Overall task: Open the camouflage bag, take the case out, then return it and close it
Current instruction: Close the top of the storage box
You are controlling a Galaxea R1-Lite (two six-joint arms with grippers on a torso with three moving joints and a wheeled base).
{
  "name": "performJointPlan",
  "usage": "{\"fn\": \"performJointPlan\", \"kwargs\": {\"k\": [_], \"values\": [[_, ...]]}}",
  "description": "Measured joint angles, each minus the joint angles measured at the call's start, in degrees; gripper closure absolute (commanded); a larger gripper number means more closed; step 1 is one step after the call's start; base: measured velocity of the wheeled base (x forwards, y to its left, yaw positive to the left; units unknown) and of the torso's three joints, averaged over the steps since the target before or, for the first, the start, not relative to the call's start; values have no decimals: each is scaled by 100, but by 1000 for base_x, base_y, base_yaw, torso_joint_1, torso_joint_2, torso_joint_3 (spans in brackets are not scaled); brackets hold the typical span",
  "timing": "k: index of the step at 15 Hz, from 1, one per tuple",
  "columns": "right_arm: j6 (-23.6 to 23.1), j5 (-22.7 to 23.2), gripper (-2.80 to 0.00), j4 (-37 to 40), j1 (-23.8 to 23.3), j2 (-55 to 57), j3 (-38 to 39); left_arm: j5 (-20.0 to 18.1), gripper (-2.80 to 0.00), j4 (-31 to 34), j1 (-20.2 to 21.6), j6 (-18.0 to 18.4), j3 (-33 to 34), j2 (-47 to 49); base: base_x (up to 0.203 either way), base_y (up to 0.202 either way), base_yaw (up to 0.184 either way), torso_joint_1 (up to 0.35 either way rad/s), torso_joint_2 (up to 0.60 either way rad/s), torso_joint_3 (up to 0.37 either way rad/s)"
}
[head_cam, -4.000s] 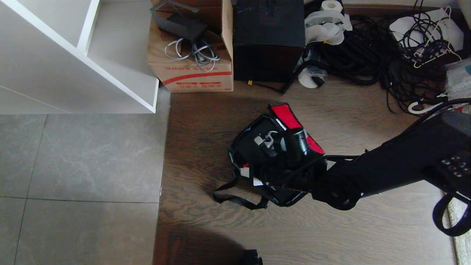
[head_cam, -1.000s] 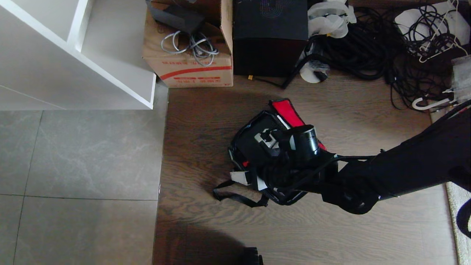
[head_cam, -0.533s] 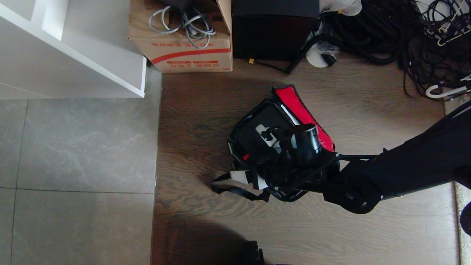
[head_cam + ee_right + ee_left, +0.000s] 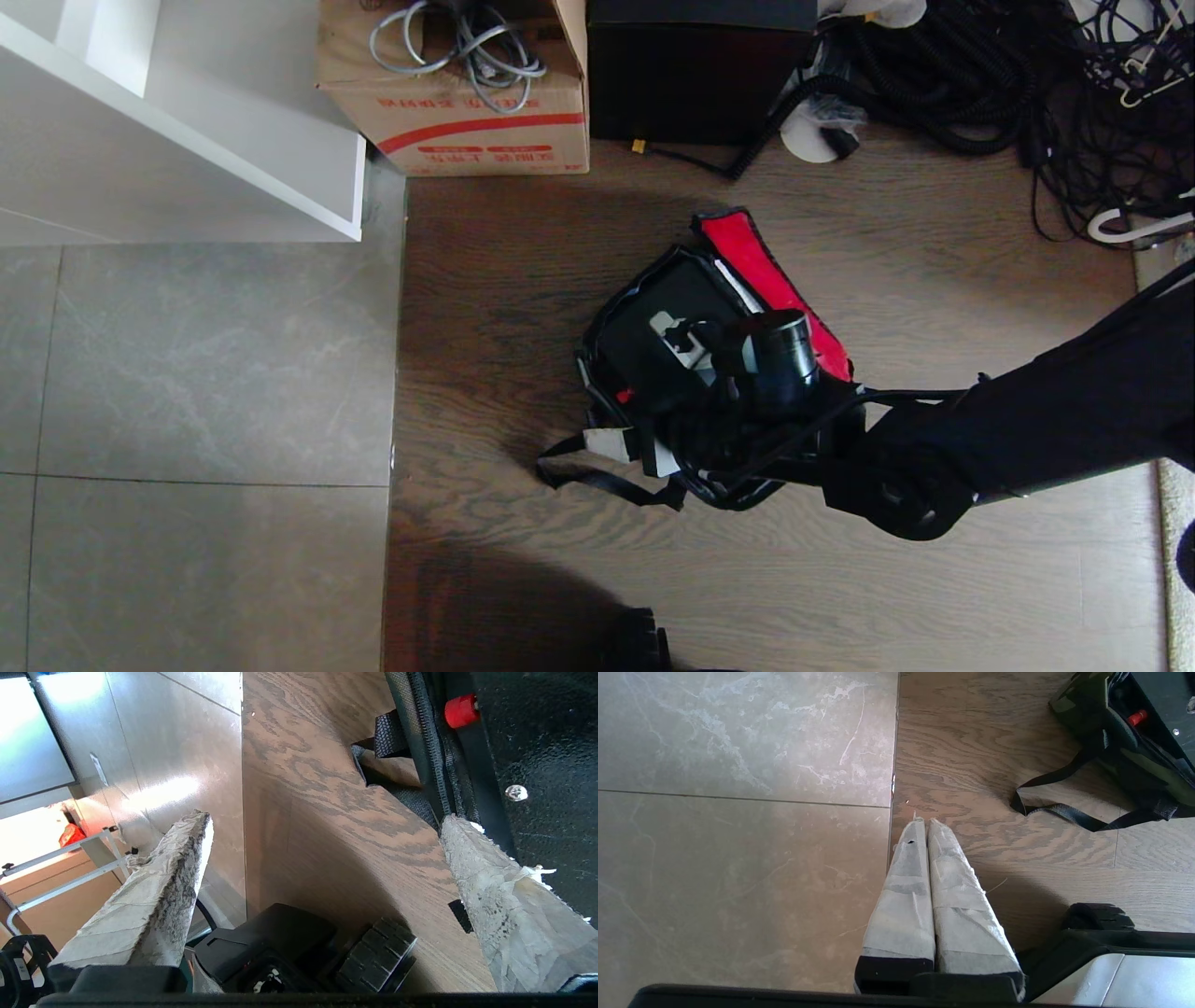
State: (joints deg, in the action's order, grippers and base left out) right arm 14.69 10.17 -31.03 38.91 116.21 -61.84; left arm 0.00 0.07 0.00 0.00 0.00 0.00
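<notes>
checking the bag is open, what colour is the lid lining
Red, on the camouflage bag's lid lining; clearest in the head view.

Floor: dark brown wood-grain plank flooring (image 4: 523, 280) on the right, meeting grey marbled stone tiles (image 4: 187, 373) on the left along a straight seam. On the wood, mid-scene: boxy soft camouflage fabric bag (image 4: 653, 373), red-lined lid open, a flat black hard case (image 4: 644, 350) showing inside it, one black strap (image 4: 597, 481) trailing loose on the planks. Along the far edge: brown cardboard box with a red stripe (image 4: 467, 131) holding grey cables, a black cube-shaped box (image 4: 695, 84) touching its right side, then a tangled heap of black cables (image 4: 943, 84); a white shelf unit (image 4: 187, 121) stands at far left on the tiles.
</notes>
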Motion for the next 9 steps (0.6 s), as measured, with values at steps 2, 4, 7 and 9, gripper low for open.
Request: {"fn": "performJointPlan", "kwargs": {"k": [2, 4, 7, 9], "values": [[0, -6, -280, 14, 0, 2, 16, 0, 0, 0, 0, 0, 0, 0, 0, 0, 0, 0, 0, 0], [-9, -4, -280, 0, 0, 31, -37, 0, 0, 0, 0, 0, 0, 0, 0, 0, 0, 0, 0, 0], [-14, -45, -280, 56, -17, 149, -254, -2, 0, 2, 0, 0, 0, 0, 0, 0, 0, 0, 0, 0], [-36, -66, -280, 247, -68, 256, -532, 0, 0, 2, 0, 0, 0, 0, 0, 0, 0, 0, 0, 0]]}}
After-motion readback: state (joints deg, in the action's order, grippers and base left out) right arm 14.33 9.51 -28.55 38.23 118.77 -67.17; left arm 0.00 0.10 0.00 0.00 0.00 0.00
